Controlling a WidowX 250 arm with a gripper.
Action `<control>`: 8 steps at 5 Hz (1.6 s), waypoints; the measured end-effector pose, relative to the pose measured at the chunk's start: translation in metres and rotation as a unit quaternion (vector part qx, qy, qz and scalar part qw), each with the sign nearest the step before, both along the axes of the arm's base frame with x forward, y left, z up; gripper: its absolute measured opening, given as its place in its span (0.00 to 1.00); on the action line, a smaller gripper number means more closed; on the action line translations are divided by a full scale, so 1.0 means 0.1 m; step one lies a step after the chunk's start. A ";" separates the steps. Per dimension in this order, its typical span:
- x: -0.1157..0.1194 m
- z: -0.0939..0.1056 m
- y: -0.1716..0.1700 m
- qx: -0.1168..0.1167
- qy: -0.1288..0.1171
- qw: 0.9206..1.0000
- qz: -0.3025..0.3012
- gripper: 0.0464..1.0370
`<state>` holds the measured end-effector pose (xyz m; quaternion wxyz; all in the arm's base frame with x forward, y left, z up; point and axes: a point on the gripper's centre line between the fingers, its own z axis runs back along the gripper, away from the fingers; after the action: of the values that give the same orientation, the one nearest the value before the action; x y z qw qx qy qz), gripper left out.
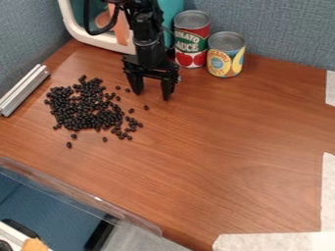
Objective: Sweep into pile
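With my black two-finger gripper (152,95) released at their two o'clock, the small oval black beans (85,112) might slip through its gap mid-sweep

red-and-green can (192,20): label (190,48) reads "TOMATO SAUCE"; yellow-and-blue can (226,41): label print (225,57) too small to tell

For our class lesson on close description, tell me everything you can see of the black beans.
The black beans look small, rounded, hard and dry, with a slight shine. Most lie in one loose, uneven patch on the wood-grained table, crowded in the middle; strays dot its right and lower edges. A few lie close to the claw; whether any touches it, I cannot tell.
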<state>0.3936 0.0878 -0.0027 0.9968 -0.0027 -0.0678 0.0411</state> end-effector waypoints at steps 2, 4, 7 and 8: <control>-0.07 -0.03 0.04 0.007 0.032 0.999 0.004 0.96; -0.17 0.67 0.33 0.053 -0.011 0.998 0.008 0.96; -0.87 0.94 1.20 0.049 -0.044 0.996 0.060 0.96; -1.08 0.82 1.48 0.044 -0.044 0.996 0.069 0.96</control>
<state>0.2855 0.2358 0.0796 0.9868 0.0440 -0.1136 0.1063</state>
